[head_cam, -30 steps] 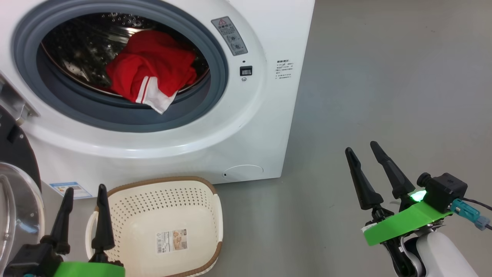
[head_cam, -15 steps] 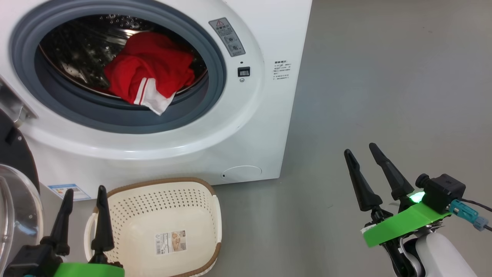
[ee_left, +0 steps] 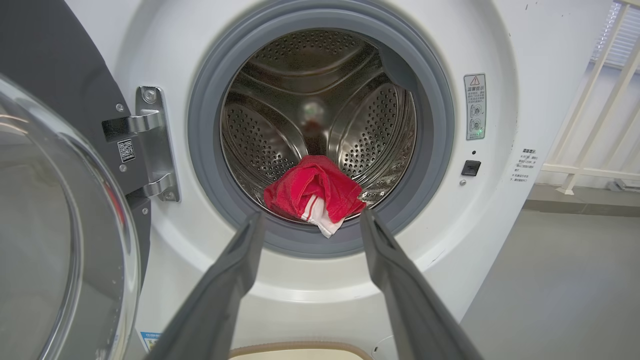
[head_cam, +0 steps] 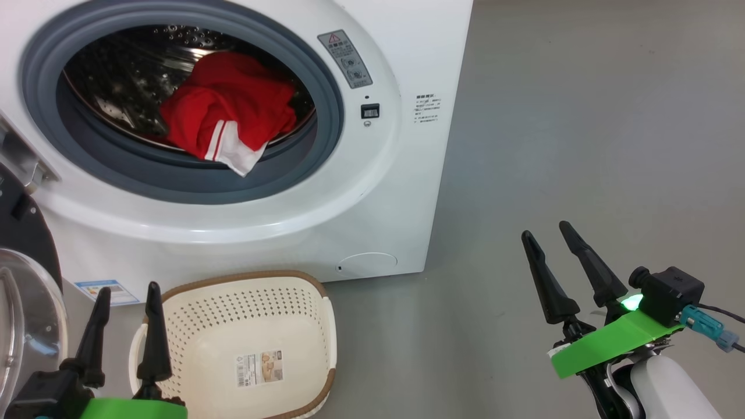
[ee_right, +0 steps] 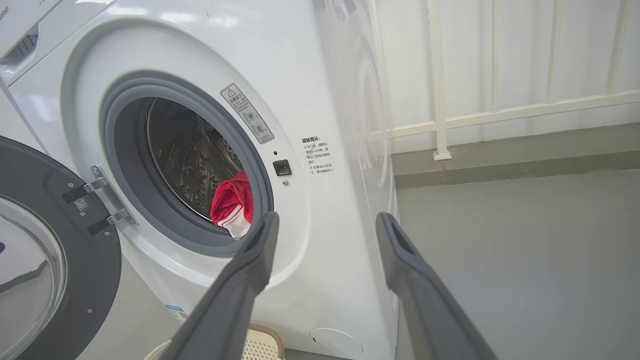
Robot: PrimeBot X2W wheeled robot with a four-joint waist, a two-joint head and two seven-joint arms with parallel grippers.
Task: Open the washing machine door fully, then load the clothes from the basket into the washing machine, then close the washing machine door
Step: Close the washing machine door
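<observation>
Grey floor (head_cam: 582, 116) filled the right half of the head view, with the white washing machine (head_cam: 401, 192) at upper left. Its door (head_cam: 23, 244) hung open at the left edge. Red clothes (head_cam: 227, 110) lay in the steel drum (head_cam: 128, 70), a white-striped corner draped onto the grey gasket (head_cam: 174, 180). The cream basket (head_cam: 250, 326) sat at bottom centre. The left gripper (head_cam: 128, 287), lower left, and the right gripper (head_cam: 546, 229), lower right, were spread wide, holding nothing.

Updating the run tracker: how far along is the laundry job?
Done: door open, basket empty, red clothes in the drum, one white corner drooping onto the gasket. In hand: nothing; left fingers and right fingers open, empty. Left: shut the door.
</observation>
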